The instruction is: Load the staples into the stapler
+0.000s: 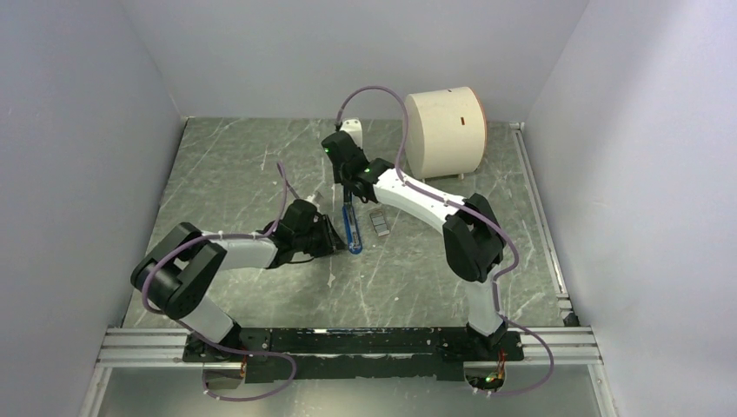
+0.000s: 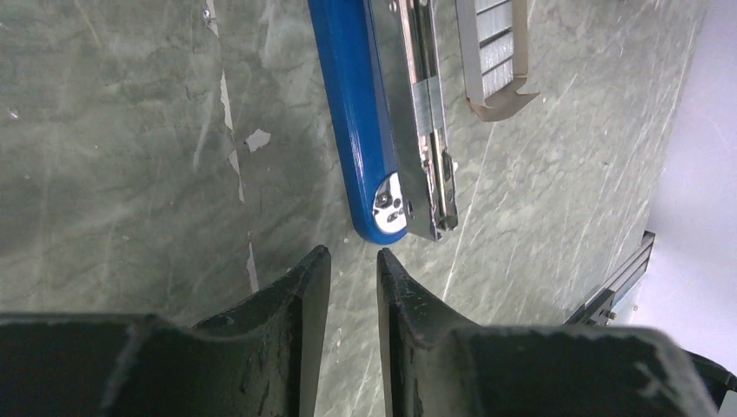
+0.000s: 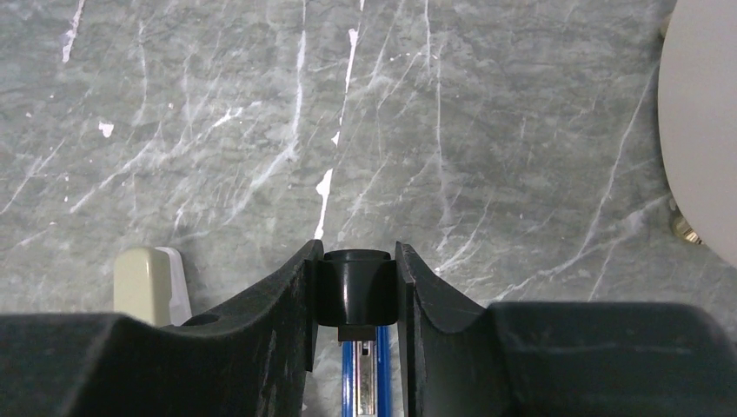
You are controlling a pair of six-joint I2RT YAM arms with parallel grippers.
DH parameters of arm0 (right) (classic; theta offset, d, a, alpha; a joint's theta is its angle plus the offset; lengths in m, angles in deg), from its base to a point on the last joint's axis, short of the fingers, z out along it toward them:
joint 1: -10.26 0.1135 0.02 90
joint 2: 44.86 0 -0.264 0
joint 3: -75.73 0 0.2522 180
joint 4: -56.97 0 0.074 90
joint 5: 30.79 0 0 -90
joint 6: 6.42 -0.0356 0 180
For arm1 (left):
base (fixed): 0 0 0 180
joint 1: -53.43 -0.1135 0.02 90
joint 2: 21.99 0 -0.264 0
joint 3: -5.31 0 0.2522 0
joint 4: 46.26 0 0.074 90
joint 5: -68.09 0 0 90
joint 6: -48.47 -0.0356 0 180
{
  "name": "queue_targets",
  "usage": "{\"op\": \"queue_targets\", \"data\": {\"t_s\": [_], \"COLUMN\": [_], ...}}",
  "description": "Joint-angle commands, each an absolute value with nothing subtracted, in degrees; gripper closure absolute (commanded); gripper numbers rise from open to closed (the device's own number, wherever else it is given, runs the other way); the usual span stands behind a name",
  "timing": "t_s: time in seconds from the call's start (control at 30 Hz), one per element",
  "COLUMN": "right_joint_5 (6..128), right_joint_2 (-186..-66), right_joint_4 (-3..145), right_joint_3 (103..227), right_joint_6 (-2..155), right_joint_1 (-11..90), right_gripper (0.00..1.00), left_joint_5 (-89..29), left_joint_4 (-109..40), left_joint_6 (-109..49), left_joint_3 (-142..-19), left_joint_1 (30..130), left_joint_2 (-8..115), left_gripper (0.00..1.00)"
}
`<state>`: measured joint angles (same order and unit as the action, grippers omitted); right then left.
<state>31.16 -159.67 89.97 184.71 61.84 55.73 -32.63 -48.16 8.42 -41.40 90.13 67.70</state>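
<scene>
The blue stapler (image 1: 353, 233) lies open on the table, its grey metal channel (image 2: 419, 113) facing up beside the blue base (image 2: 356, 113). My right gripper (image 1: 348, 184) is shut on the black end of the stapler's hinged arm (image 3: 355, 287) and holds it raised above the base (image 3: 361, 382). A silvery staple strip (image 2: 494, 48) lies just right of the stapler, and shows in the top view (image 1: 379, 222). My left gripper (image 2: 353, 254) sits just short of the stapler's rounded near end, empty, with a narrow gap between its jaws.
A large cream cylinder (image 1: 444, 130) stands at the back right and shows at the right edge of the right wrist view (image 3: 704, 113). A small cream-and-white object (image 3: 149, 285) shows at the lower left of the right wrist view. Grey walls enclose the table.
</scene>
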Motion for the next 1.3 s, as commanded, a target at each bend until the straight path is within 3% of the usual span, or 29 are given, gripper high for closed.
{"op": "queue_targets", "data": {"t_s": [0.0, 0.23, 0.67, 1.27], "right_joint_5": [30.27, 31.64, 35.19, 37.95], "right_joint_2": [-156.48, -156.60, -151.34, -143.04], "right_joint_4": [89.76, 89.72, 89.61, 92.91], "right_joint_3": [184.27, 183.49, 178.16, 161.69], "right_joint_6": [59.63, 58.47, 57.25, 50.45], "right_joint_1": [56.05, 56.14, 56.52, 61.26], "right_gripper": [0.80, 0.80, 0.82, 0.83], "left_joint_5": [-32.78, -36.09, -30.92, -28.47], "left_joint_4": [-52.14, -52.20, -40.42, -35.82], "left_joint_6": [8.68, 8.03, 6.64, 4.18], "left_joint_3": [-42.56, -44.27, -47.94, -51.40], "left_joint_1": [90.59, 90.55, 90.64, 90.68], "left_joint_2": [69.14, 74.04, 81.14, 85.37], "left_gripper": [0.68, 0.64, 0.81, 0.81]}}
